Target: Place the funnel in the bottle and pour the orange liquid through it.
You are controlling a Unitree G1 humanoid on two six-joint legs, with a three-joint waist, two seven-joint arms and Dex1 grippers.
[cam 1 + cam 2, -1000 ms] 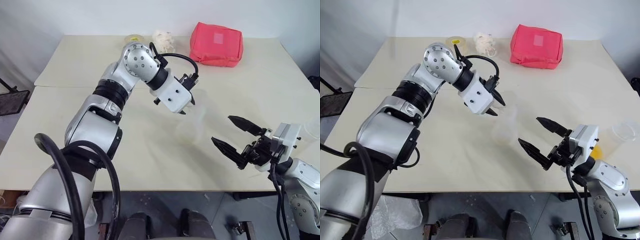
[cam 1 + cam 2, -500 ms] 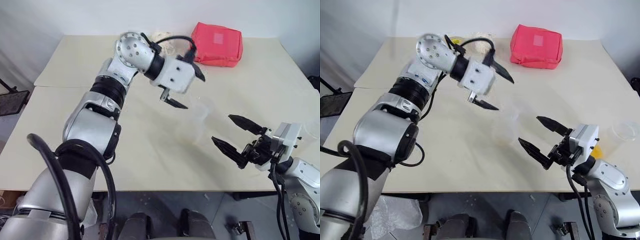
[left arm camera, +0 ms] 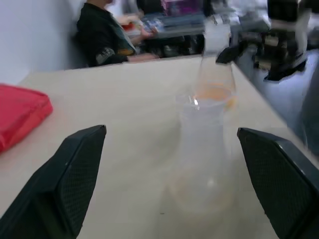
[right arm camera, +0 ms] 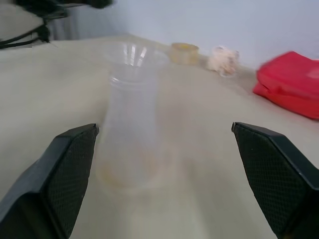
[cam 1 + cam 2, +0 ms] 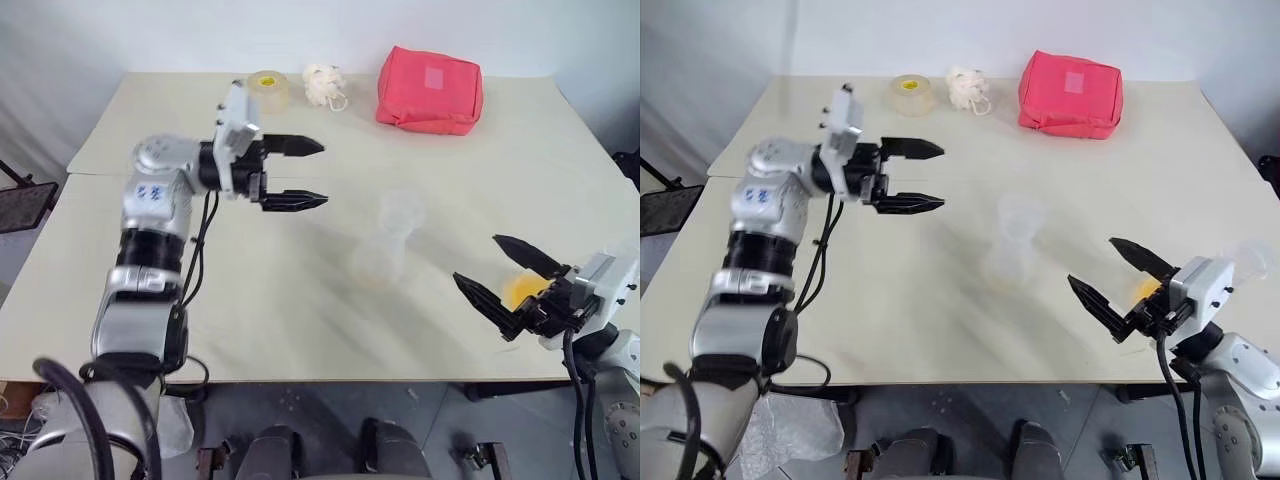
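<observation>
1. Jaws first: both grippers are gaping wide and holding nothing. The left gripper hangs over the table's left half, arm bent, fingers level and pointing toward the middle. The right gripper hovers at the front-right corner, fingers angled toward the bottle.
2. One table, pale, carrying everything.
3. One red pouch by the far edge, right of centre.
4. One bottle, clear, upright around the middle of the table, touched by neither gripper. Its mouth flares a bit, so the funnel looks to be sitting in the neck, though it's hard to tell.
5. One tape roll and one white fluffy ball, side by side at the far edge.
6. One patch of orange liquid in a clear cup at the right edge, behind the right gripper.
</observation>
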